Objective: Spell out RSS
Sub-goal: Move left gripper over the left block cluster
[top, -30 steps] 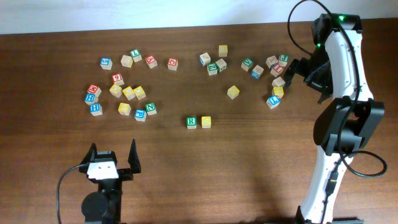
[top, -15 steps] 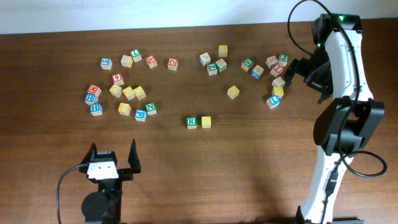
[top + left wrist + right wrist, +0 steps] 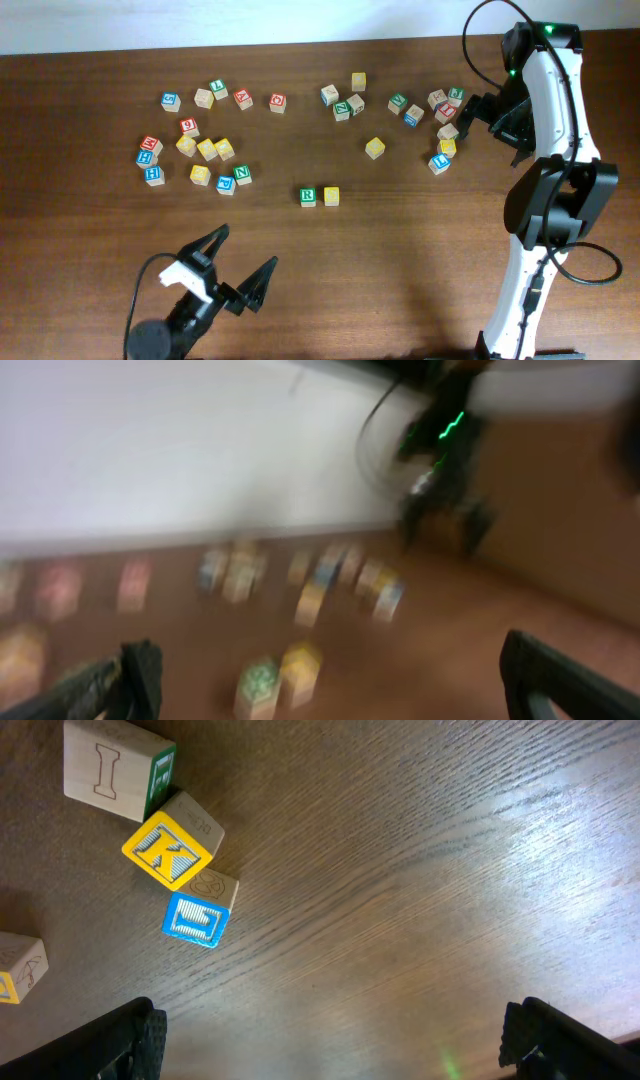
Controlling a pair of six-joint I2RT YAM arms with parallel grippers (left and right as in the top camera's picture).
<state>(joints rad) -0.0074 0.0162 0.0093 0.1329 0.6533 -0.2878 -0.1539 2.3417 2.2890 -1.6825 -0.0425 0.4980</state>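
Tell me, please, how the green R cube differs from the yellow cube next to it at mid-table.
The green R cube shows a green top face with a white letter; the yellow cube has a yellow top face, its letter too small to read. In the overhead view the R cube lies left, the yellow cube right. Both look the same size, sit side by side, and neither is held.
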